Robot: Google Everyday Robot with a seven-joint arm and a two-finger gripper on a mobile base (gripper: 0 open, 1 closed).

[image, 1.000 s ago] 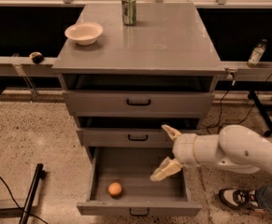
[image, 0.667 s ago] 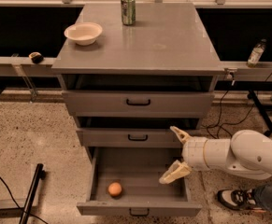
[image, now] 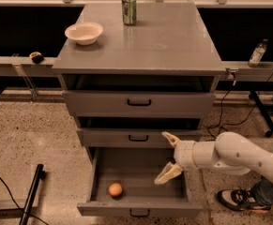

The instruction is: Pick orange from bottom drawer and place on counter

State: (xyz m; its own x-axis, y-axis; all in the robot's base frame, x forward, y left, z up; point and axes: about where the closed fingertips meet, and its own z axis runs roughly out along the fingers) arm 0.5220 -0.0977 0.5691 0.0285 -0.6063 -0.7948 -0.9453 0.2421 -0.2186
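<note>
The orange [image: 115, 189] lies on the floor of the open bottom drawer [image: 138, 208], towards its front left. My gripper [image: 167, 157] is open, its two cream fingers spread one above the other, over the right half of the drawer and to the right of the orange, not touching it. The white arm comes in from the right. The counter [image: 173, 41] is the grey top of the cabinet above.
A white bowl [image: 83, 33] and a green can [image: 129, 8] stand on the counter. The two upper drawers [image: 139, 103] are partly open. A small dark round object [image: 35, 56] and a bottle [image: 257, 53] sit on the ledge behind. A shoe [image: 237, 198] is on the floor at right.
My gripper has moved down a little over the drawer's right half. The orange has not moved.
</note>
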